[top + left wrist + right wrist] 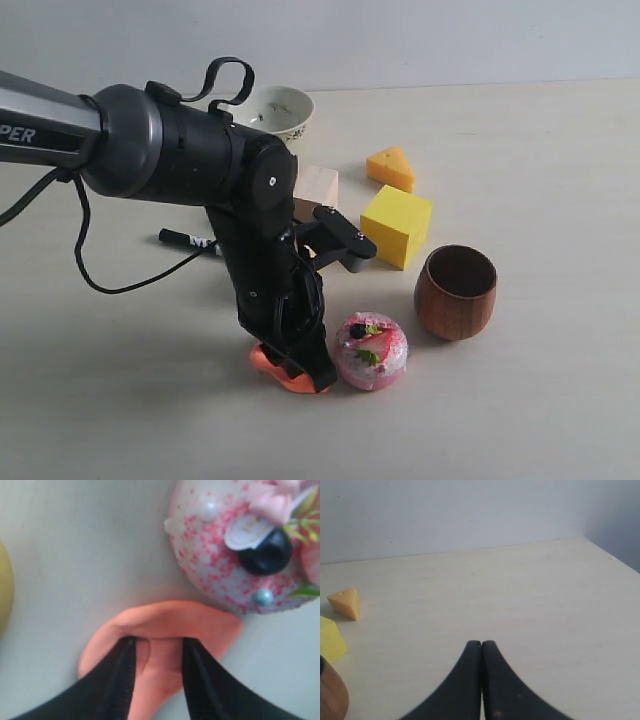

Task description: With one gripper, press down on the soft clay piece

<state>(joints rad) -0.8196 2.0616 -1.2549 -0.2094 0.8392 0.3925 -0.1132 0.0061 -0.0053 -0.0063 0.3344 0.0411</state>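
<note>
Left gripper (159, 645): jaws partly open, a narrow gap between the two black fingers (120, 680). Both tips sit down on the soft clay piece (170, 622), grasping nothing. The clay shows bare in the gap, and a raised fold runs along it just beyond the tips.

Clay position: flat on the table (540, 150), at the near centre, just left of the pink toy cake (371, 350). In the left wrist view the clay's edge reaches the base of the cake (235, 545); whether they touch cannot be told.

Exterior view: the left gripper (305, 375) points steeply down. The arm covers most of the clay (268, 360) — only an orange rim shows at its left and near side. The fingertips themselves are hard to separate from the dark wrist here.

Right gripper (481, 644): fingers pressed together, nothing between them, held above bare table. It does not show in the exterior view.

Other items:
- Wooden cup (456, 292), right of the cake.
- Yellow cube (396, 225), farther back.
- Orange cheese wedge (391, 167), beyond the cube.
- Pale wooden block (316, 185), partly behind the arm.
- White bowl (275, 110), far side, partly hidden by the cable loop.
- Black marker (185, 238), its right end cut off by the arm.

A yellow shape (4, 590) at the edge of the left wrist view is cut off — not identifiable.
</note>
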